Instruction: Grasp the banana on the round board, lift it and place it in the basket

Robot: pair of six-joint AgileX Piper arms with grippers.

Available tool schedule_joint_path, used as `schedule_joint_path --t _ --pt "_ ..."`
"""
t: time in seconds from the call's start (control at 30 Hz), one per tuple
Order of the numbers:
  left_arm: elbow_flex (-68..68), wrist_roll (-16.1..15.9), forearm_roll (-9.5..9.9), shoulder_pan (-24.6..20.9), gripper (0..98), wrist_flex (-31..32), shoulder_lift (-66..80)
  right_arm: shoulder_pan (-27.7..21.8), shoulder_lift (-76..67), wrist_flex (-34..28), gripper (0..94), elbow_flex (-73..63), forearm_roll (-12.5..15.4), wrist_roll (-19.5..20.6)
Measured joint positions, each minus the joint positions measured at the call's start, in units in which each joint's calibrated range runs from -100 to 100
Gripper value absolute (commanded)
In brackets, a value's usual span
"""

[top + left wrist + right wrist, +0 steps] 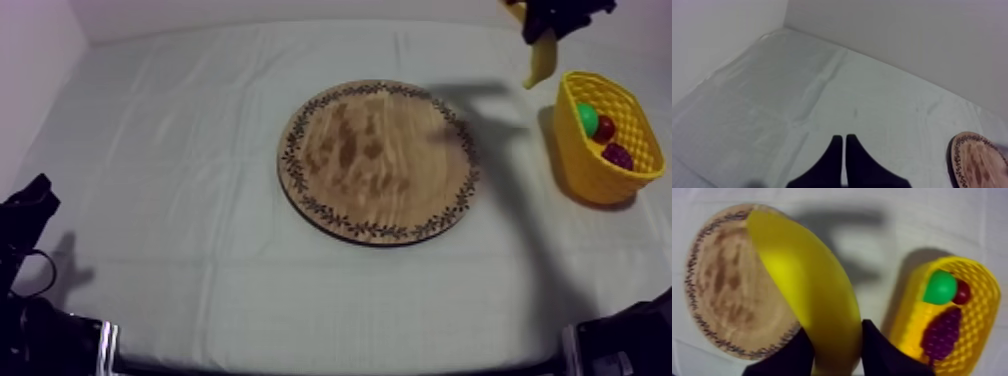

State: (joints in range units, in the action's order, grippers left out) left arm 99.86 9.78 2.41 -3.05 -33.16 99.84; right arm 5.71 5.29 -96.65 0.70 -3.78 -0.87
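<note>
Grey-white cloth, creased. Left gripper (pixel 844 155) pressed together, low over bare cloth. Wooden board (pixel 380 160) bare, mid-table. Right gripper (pixel 832 345) pinches the banana (pixel 540 60) aloft, just short of the yellow basket (pixel 578 140). Releasing here would likely clip the rim. The basket already holds fruit, so the banana may roll out.

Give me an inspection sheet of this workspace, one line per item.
Surface: grey-white cloth, lightly creased.
Job's things: banana held up in the air near the yellow basket; wooden board bare.
Clutter: green fruit, small red fruit and bunch of grapes lie in the basket.
Grippers: left gripper shut on nothing, over the cloth; right gripper shut on the banana.
Cables: a black cable loops at the left arm.
Surroundings: pale walls behind the table.
</note>
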Motion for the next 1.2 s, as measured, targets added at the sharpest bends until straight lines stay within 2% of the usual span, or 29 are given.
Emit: schedule_joint_path --t 0.43,0.67,1.0,1.2 --pt "0.0 0.0 0.0 0.0 0.1 0.0 0.0 -13.2 -2.5 1.7 22.9 5.7 -3.0 -6.3" --pt "0.0 0.0 0.0 0.0 0.1 0.0 0.0 -18.7 -3.4 1.8 23.1 6.2 -4.4 -8.5" --pt "0.0 0.0 0.0 0.0 0.1 0.0 0.0 -20.1 -2.6 2.6 23.1 8.9 -4.9 -9.0" --pt "0.0 0.0 0.0 0.0 0.1 0.0 0.0 -19.8 1.8 5.9 23.2 11.7 -5.6 -8.0"
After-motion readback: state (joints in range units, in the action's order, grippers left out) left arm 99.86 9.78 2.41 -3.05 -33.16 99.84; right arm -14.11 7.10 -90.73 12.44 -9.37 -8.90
